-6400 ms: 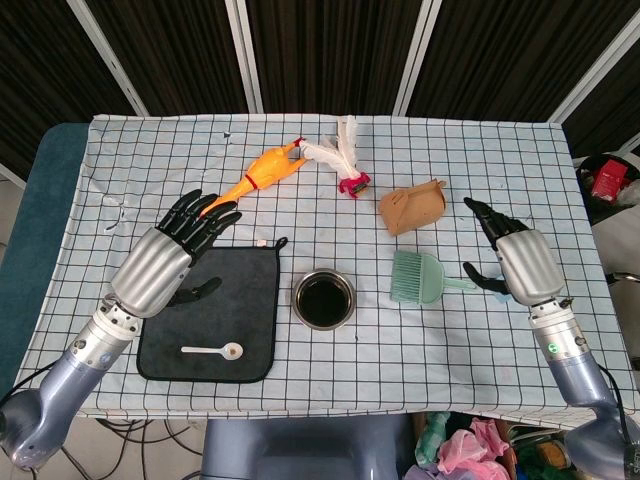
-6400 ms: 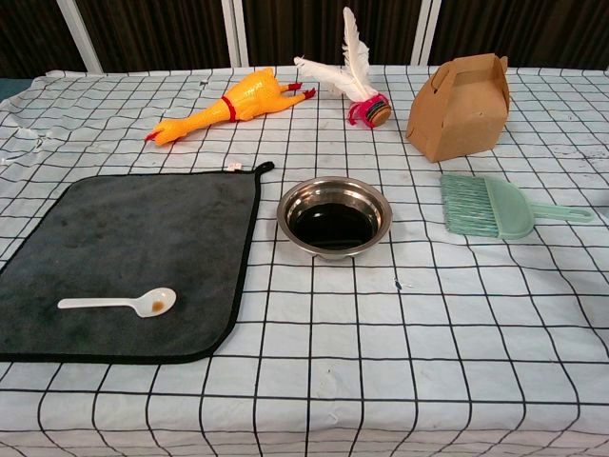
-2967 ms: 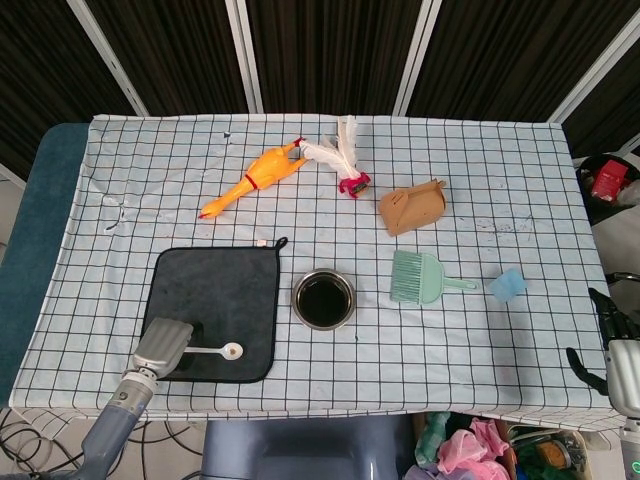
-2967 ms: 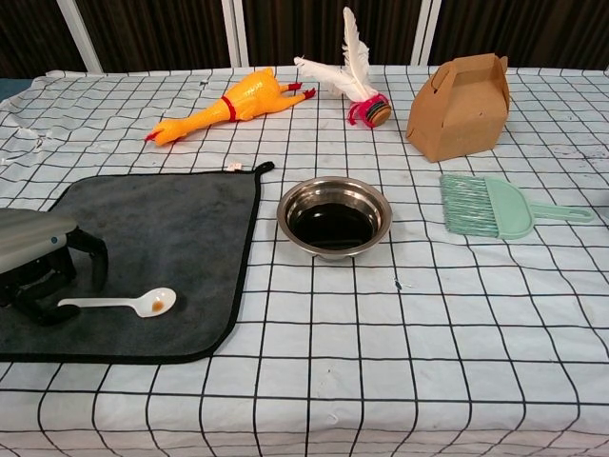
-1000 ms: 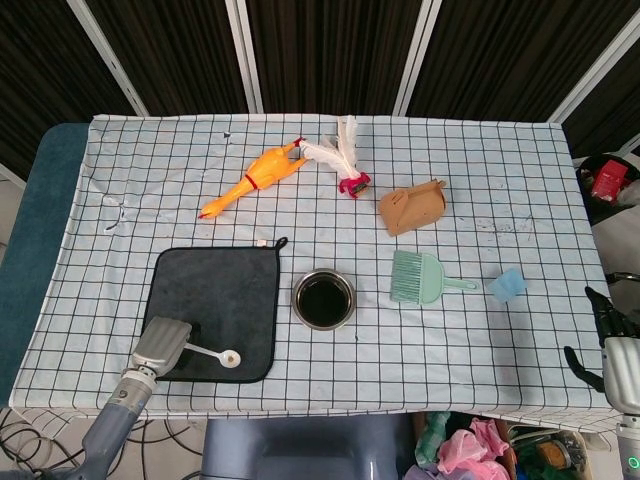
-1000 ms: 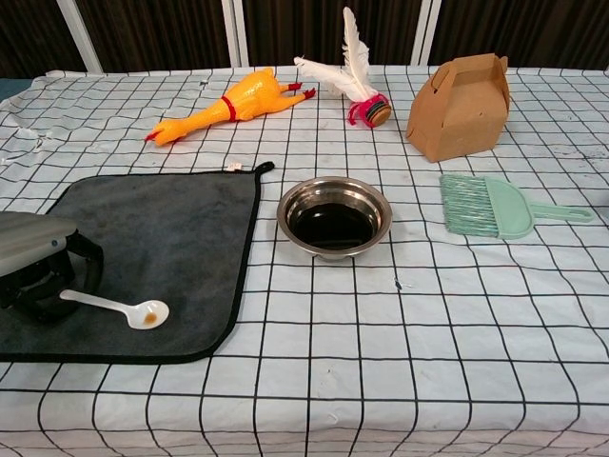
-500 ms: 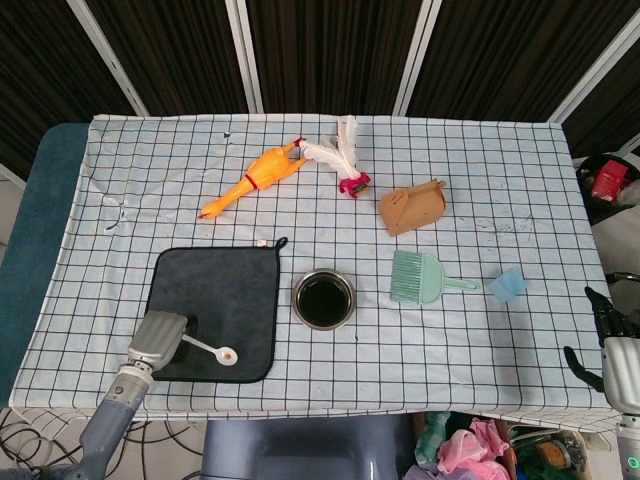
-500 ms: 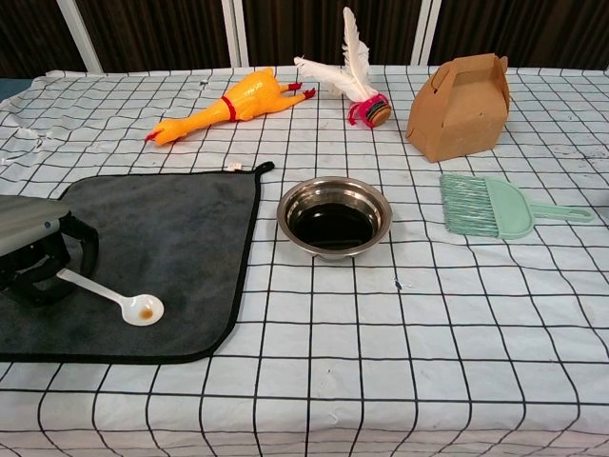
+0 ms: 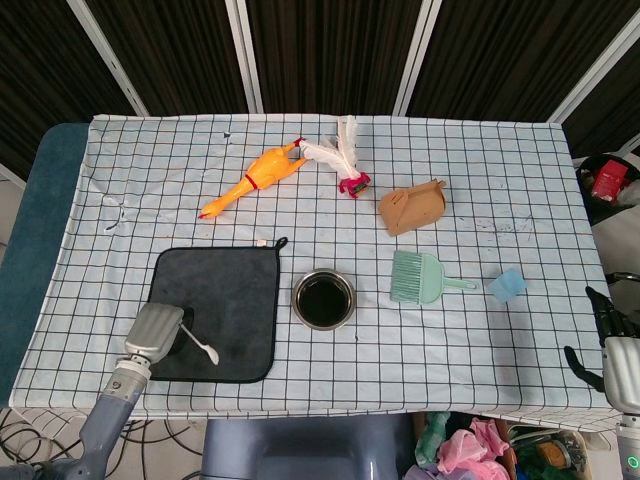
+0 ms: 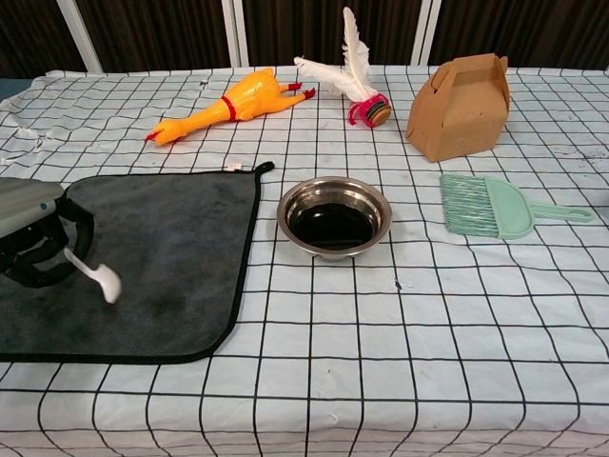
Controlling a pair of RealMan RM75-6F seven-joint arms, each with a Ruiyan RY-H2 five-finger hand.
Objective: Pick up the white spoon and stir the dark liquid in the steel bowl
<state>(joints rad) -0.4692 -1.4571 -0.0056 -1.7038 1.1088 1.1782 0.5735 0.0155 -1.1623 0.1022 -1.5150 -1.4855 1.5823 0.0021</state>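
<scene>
My left hand grips the handle of the white spoon over the left part of the dark grey mat. The spoon is lifted off the mat and its bowl hangs down to the right. To the right of the mat stands the steel bowl with dark liquid in it. My right hand shows only at the far right edge of the head view, off the table, holding nothing, fingers apart.
A rubber chicken and a feather toy lie at the back. A brown paper box, a green brush and a small blue object lie to the right of the bowl.
My left hand closed on the spoon's handle and lifted it from the mat. The spoon's bowl swung from lying flat to hanging downward. The right hand moved away to the right.
</scene>
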